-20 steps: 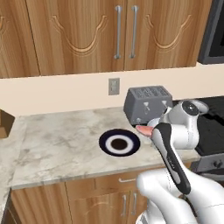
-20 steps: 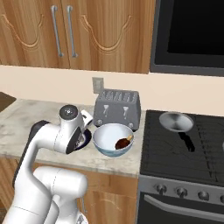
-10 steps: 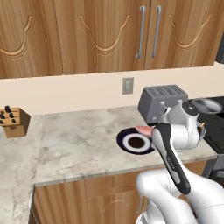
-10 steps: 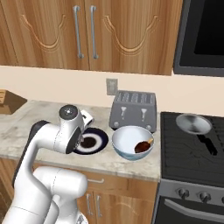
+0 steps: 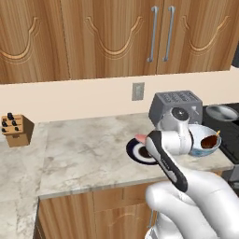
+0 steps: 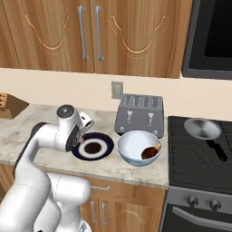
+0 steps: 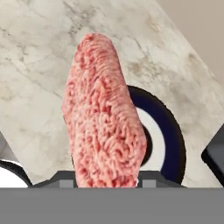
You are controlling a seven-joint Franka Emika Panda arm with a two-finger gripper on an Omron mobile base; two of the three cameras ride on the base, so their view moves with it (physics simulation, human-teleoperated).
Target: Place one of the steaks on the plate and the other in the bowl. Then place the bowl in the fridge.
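Open tabletop to the left, crowded to the right

Bare marble tabletop [image 5: 88, 154] runs from the plate [image 6: 93, 147] left to the knife block [image 5: 16, 130]. On the plate's other side the bowl [image 6: 138, 147] sits just beside it, the toaster [image 6: 139, 114] stands behind both, and wall cabinets [image 6: 99, 31] hang overhead.

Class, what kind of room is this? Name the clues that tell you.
A home kitchen, rendered. Clues: wooden cabinets above a marble counter, a toaster by the wall, and a stove with a pan on it.
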